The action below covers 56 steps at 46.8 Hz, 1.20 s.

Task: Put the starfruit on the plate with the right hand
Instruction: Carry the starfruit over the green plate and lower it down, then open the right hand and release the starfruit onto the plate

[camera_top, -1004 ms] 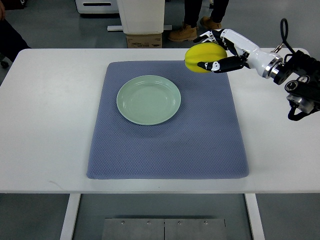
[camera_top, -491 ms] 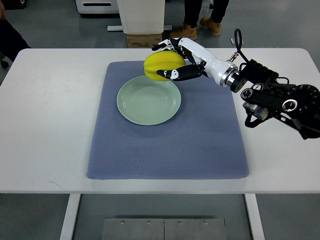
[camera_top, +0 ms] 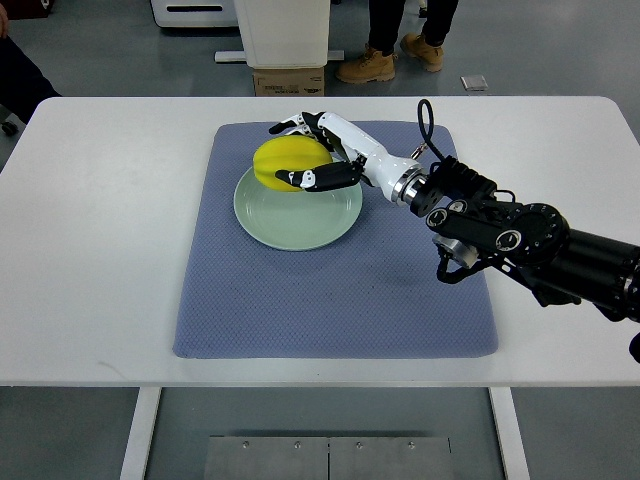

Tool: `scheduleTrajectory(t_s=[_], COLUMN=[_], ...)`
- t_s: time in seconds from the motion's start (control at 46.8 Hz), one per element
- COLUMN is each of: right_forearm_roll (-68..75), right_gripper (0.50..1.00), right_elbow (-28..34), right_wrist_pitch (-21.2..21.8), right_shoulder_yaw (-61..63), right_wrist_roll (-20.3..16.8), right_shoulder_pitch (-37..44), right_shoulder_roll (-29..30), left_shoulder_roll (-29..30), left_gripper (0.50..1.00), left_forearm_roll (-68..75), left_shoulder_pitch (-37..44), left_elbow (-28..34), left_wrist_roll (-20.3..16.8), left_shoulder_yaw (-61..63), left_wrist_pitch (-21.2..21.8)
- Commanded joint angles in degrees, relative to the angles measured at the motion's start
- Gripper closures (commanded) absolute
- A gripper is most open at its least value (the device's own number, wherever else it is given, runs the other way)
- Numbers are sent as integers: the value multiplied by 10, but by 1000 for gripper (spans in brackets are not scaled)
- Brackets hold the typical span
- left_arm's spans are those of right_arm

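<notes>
A white counter (camera_top: 90, 250) is covered by a blue mat (camera_top: 340, 290). The starfruit (camera_top: 285, 163) is gripped by the right hand's (camera_top: 318, 155) fingers (camera_top: 318, 180) over the plate's (camera_top: 300, 218) far edge.

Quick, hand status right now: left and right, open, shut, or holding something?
Left hand: not in view.
Right hand: shut on the starfruit, holding it over the far edge of the green plate.
</notes>
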Motion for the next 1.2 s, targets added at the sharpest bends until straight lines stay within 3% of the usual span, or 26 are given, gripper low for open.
scheduleTrajectory(t_s=[0.0,0.641,0.726,0.876,0.918,0.983,1.175], right_forearm_roll=[0,1,1,2,2,2,3], right_gripper=[1000,1000,879,591,540,517,515], right_elbow=[-7,-64,-64,-64,-62,-61,-58], right_wrist_pitch=[0,-1,-1,-1,0,0,0], right_shoulder_yaw=[0,2,2,5,7,11,12], right_wrist_roll=[0,1,0,0,0,1,1], right_shoulder_pitch=[-7,-51,-51,-49,-49,-49,-46], right_shoulder_roll=[9,12,12,12,12,12,12], left_shoulder_roll=[0,0,0,0,0,0,0], left_gripper=[500,500,500,500,500,500,500], left_forearm_roll=[0,0,0,0,0,0,0], left_shoulder_pitch=[0,0,0,0,0,0,0], left_elbow=[0,1,1,1,1,1,1], left_wrist_roll=[0,0,0,0,0,0,0], left_shoulder_yaw=[0,0,0,0,0,0,0], left_wrist_pitch=[0,0,0,0,0,0,0])
